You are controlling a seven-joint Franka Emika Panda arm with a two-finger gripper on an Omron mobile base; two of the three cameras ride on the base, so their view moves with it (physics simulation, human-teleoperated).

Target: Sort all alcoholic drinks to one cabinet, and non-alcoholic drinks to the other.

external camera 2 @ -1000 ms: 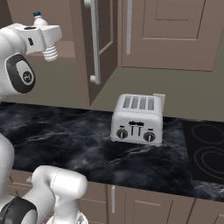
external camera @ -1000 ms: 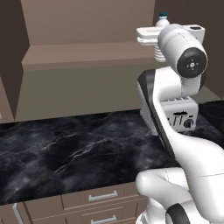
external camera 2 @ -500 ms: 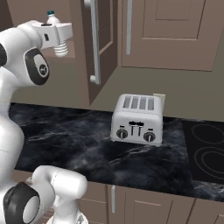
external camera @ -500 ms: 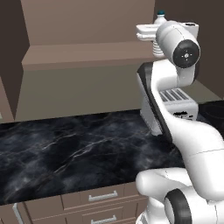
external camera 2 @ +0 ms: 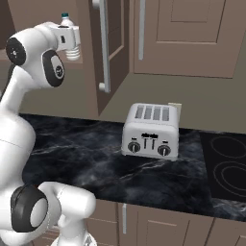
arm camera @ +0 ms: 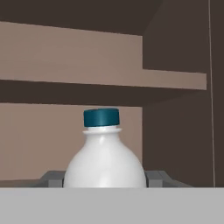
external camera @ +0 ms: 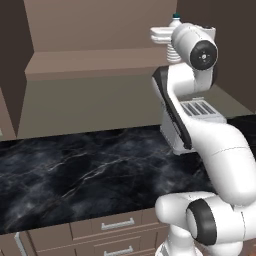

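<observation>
Your gripper (arm camera: 104, 180) is clamping the small white plastic bottle (arm camera: 104, 159) by its rounded, smooth belly, one grey finger (arm camera: 53, 178) pressing each side, the ribbed lower part (external camera 2: 72, 51) and blue cap (arm camera: 101, 117) showing. You are holding it upright, high up in front of the open brown cabinet's flat matte shelf (external camera: 90, 62), above the glossy black veined marble counter (external camera: 80, 172) where the boxy metal toaster (external camera 2: 149, 130) is sitting.

A silver four-slot toaster (external camera 2: 150, 131) is set upright on the black marble counter (external camera 2: 96, 158), near the back wall. A black stovetop (external camera 2: 226, 170) is seen to its right. A brown cabinet door (external camera 2: 106, 48) is swung open above the counter, and drawers (external camera: 100, 232) are fitted below.
</observation>
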